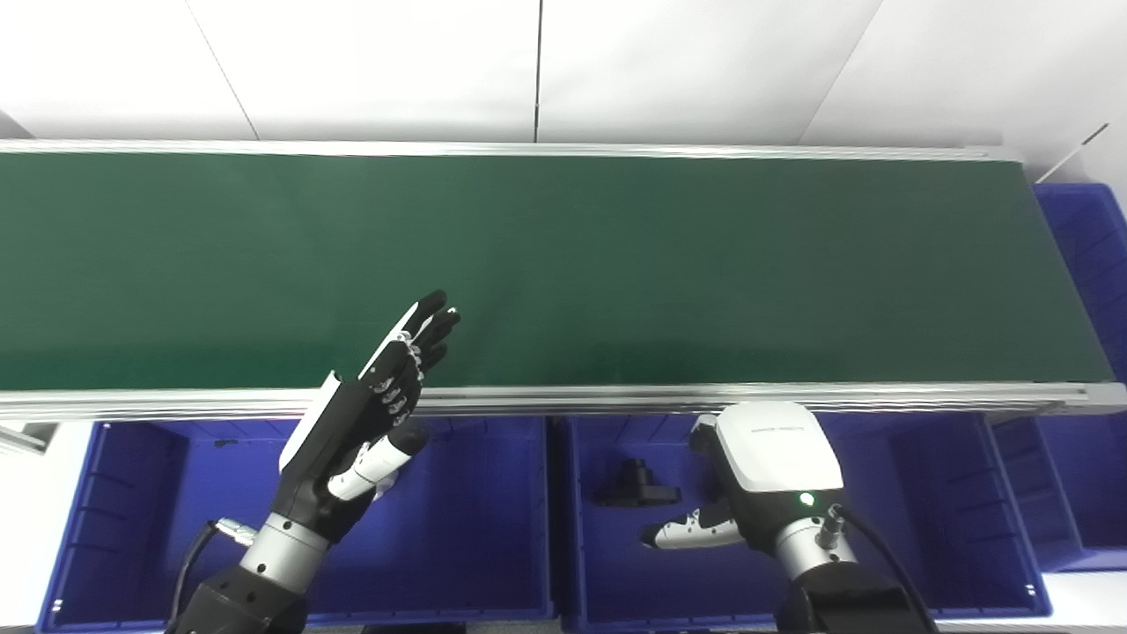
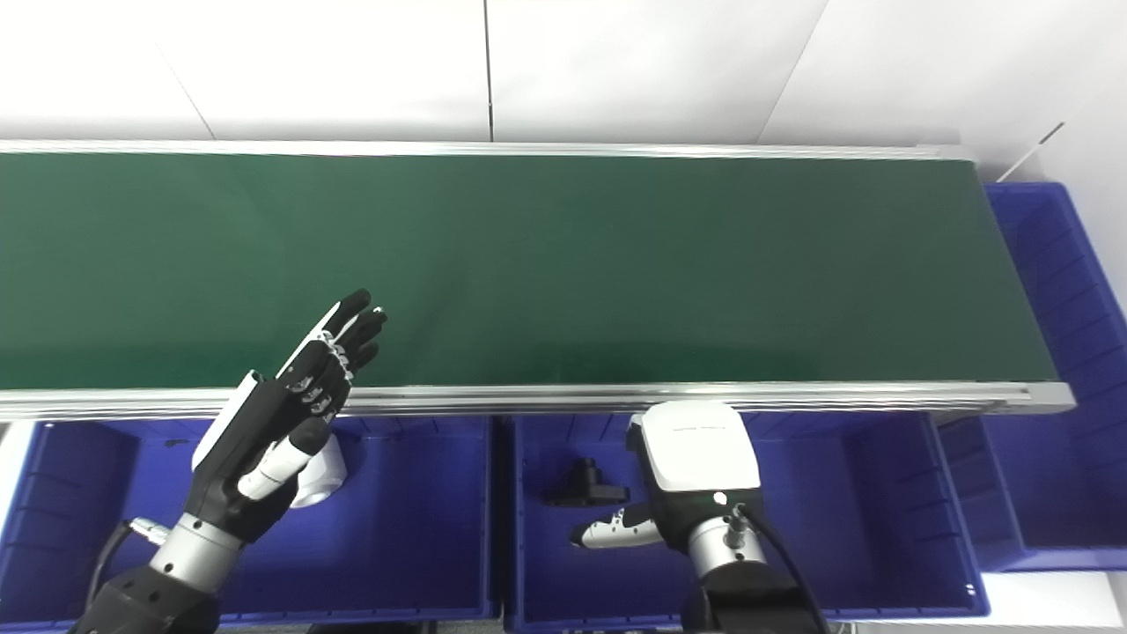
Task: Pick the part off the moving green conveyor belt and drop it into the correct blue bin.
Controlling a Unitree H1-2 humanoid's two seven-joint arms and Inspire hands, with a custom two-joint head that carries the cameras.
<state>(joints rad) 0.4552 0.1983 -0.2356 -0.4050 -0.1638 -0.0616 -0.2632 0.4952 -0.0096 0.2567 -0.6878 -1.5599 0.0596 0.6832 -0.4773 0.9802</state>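
Nothing on the green belt [image 1: 563, 264] yet. Black part [image 1: 636, 484] already lying in the middle blue bin [image 1: 951, 563], just left of the right hand [image 1: 748, 493]; grip there unreadable, fingers hidden. Left hand [image 1: 370, 414] spread, holding nothing, over the near rail [image 1: 563, 401]. White object [image 2: 321, 471] in the left bin [image 1: 132, 528].

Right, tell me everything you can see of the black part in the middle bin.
The black part is small, matte and dark, plastic-looking, with a raised block on a wider base. It lies on the floor of the middle blue bin, towards its left side, below the green conveyor belt. The right hand hangs close beside it, apparently not touching.
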